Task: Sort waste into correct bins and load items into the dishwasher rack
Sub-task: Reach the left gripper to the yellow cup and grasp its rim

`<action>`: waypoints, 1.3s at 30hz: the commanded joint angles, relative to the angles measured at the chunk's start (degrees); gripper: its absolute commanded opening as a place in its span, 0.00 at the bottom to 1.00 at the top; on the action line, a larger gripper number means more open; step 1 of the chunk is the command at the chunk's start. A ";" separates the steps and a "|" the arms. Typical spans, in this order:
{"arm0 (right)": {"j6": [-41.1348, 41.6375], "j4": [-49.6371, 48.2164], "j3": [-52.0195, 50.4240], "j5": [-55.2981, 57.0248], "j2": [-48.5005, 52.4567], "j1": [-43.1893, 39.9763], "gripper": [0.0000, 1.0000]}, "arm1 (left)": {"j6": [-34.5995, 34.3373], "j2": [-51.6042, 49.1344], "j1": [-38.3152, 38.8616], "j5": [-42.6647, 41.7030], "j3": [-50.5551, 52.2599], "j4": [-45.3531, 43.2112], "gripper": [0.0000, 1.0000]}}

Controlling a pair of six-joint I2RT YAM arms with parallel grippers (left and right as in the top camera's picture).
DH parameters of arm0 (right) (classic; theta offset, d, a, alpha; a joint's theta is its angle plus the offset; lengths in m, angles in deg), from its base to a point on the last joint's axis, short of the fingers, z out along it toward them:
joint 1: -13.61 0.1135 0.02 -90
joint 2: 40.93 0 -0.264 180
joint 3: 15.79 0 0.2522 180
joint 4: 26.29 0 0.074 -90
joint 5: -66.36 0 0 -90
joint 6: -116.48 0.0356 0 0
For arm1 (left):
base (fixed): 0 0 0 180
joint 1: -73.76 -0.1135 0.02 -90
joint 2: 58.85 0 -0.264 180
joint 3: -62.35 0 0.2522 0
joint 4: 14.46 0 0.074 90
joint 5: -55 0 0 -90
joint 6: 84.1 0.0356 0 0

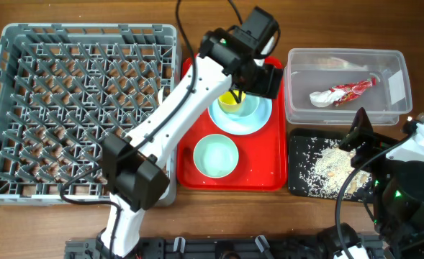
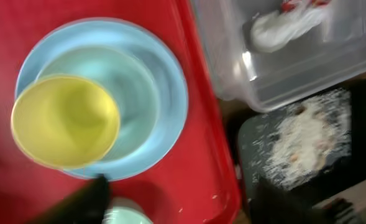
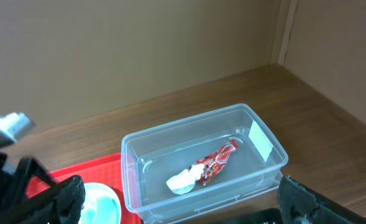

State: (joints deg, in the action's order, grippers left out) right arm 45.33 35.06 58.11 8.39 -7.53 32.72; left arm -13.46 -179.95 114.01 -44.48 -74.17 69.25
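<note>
A yellow cup [image 1: 231,101] [image 2: 64,121] sits in a pale blue bowl [image 2: 136,74] on a pale blue plate [image 1: 258,116] [image 2: 170,93], on the red tray [image 1: 269,169]. A mint-green bowl [image 1: 216,156] [image 2: 128,215] lies nearer me on that tray. My left gripper [image 1: 260,79] [image 2: 201,208] hovers over the tray beside the cup, open and empty. The clear bin [image 1: 345,108] [image 3: 170,140] holds the red-and-white wrapper [image 1: 352,90] [image 3: 217,160] and white napkin [image 1: 321,98] [image 3: 181,182]. Rice crumbs [image 1: 330,165] [image 2: 307,137] lie in the black bin [image 1: 298,180]. My right gripper [image 1: 361,131] [image 3: 186,211] hangs open above it.
The big grey dishwasher rack [image 1: 82,108] fills the left of the table, with nothing in it. The left arm stretches diagonally from the front centre across the rack's right edge to the tray. The right arm's base stands at the front right corner.
</note>
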 commanded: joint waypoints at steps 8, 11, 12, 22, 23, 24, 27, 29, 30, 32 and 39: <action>0.68 0.04 0.50 0.94 -0.15 -0.13 1.00 | -1.79 -5.38 0.57 9.14 4.24 0.74 0.28; 0.68 0.07 0.50 0.92 -0.15 -0.13 1.00 | -2.12 -5.38 0.57 10.60 6.97 -1.95 0.28; 0.68 0.04 0.50 0.92 -0.15 -0.13 1.00 | -2.12 -5.38 0.57 10.75 7.32 -2.23 0.28; 0.70 0.04 0.50 0.94 -0.15 -0.13 1.00 | -2.08 -5.38 0.50 12.17 11.74 -7.63 0.27; 0.70 0.04 0.50 0.92 -0.15 -0.13 1.00 | -2.10 -5.38 0.52 12.17 12.02 -8.11 0.27; 0.68 0.04 0.50 0.92 -0.15 -0.13 1.00 | -2.10 -5.38 0.52 12.17 12.20 -8.52 0.27; 0.70 0.04 0.50 0.94 -0.15 -0.13 1.00 | -2.10 -5.38 0.52 12.17 12.20 -8.76 0.27; 0.70 0.07 0.50 0.92 -0.15 -0.13 1.00 | -2.10 -5.38 0.52 12.15 12.20 -8.50 0.25; 0.68 0.04 0.50 0.94 -0.15 -0.13 1.00 | -2.10 -5.38 0.63 12.15 12.20 -8.35 0.24; 0.70 0.07 0.50 0.92 -0.15 -0.13 0.99 | -2.10 -5.44 0.76 12.15 12.22 -8.26 0.18; 0.68 0.07 0.50 0.92 -0.15 -0.13 1.00 | -2.10 -5.46 0.81 12.17 12.81 -8.50 0.15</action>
State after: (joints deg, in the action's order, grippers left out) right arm 45.33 35.06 58.11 8.39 -7.50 32.72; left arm -15.20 -184.54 114.55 -33.09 -62.34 60.93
